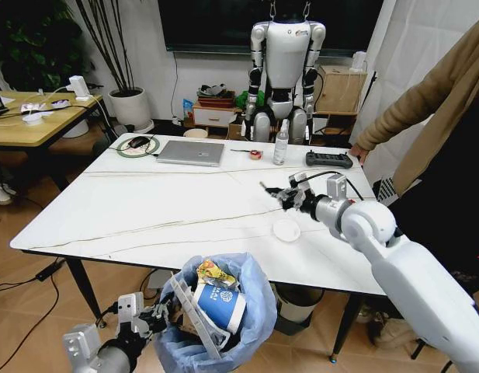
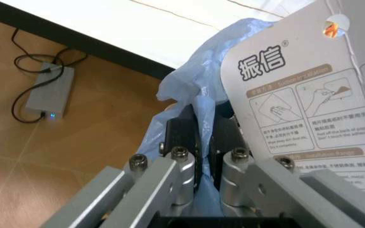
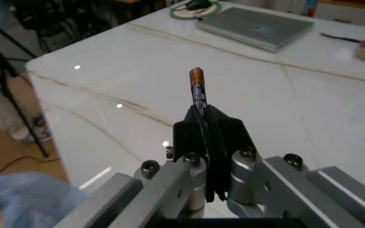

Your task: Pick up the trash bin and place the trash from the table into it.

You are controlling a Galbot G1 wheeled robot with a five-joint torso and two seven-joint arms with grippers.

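The trash bin [image 1: 223, 342], lined with a crinkly light-blue bag, hangs below the near edge of the white table [image 1: 146, 210]. My left gripper [image 1: 157, 317] [image 2: 205, 128] is shut on its bagged rim [image 2: 182, 85]. Inside are a blue paper cup [image 1: 220, 305], a yellow wrapper [image 1: 212, 272] and printed cardboard [image 2: 309, 95]. My right gripper [image 1: 279, 194] [image 3: 205, 118] hovers over the table's right half, shut on a thin dark stick with a coppery tip [image 3: 197, 88]. A white round lid [image 1: 286, 229] lies on the table just nearer than that gripper.
At the table's far side sit a laptop [image 1: 191, 152], a mouse on a round pad [image 1: 138, 142], a tape roll [image 1: 255, 154], a clear bottle [image 1: 281, 144] and a black remote controller [image 1: 328, 160]. A person's hand [image 1: 355, 152] rests on the far right corner. A grey adapter [image 2: 46, 95] lies on the floor.
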